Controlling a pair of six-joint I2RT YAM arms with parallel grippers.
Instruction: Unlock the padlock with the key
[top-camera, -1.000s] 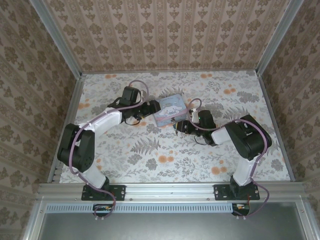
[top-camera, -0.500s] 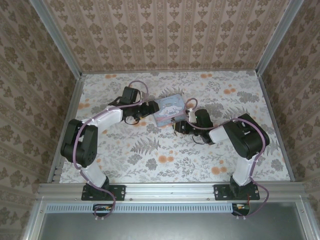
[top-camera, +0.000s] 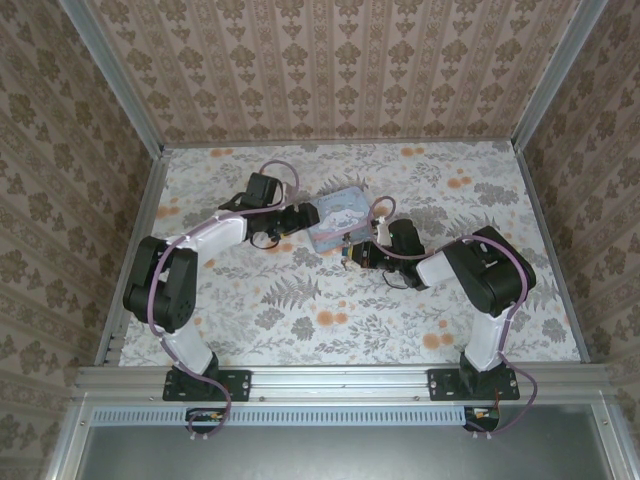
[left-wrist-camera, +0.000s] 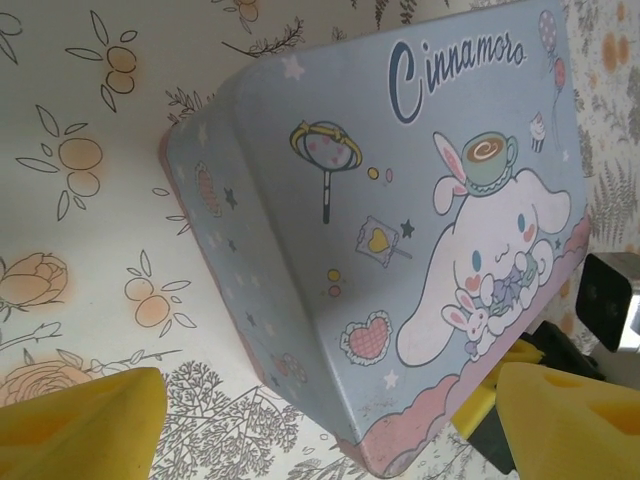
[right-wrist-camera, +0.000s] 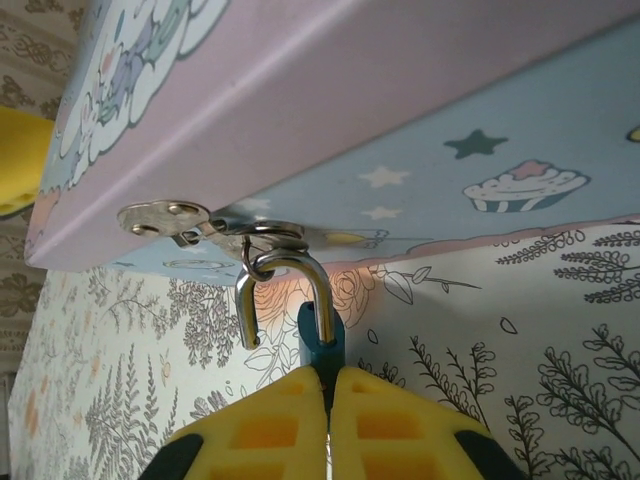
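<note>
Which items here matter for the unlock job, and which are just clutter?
Job:
- padlock, hooked on a ring at the tin's edge
- right claw, shut on the padlock body
- left claw, open at the tin
- cartoon tin

Lying about:
- floral table cover
- patterned walls

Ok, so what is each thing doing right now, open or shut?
Tin: lid looks shut.
Padlock: shackle open on one side, hooked through tin's ring.
Right gripper: shut on padlock.
Left gripper: open, at tin's left edge.
</note>
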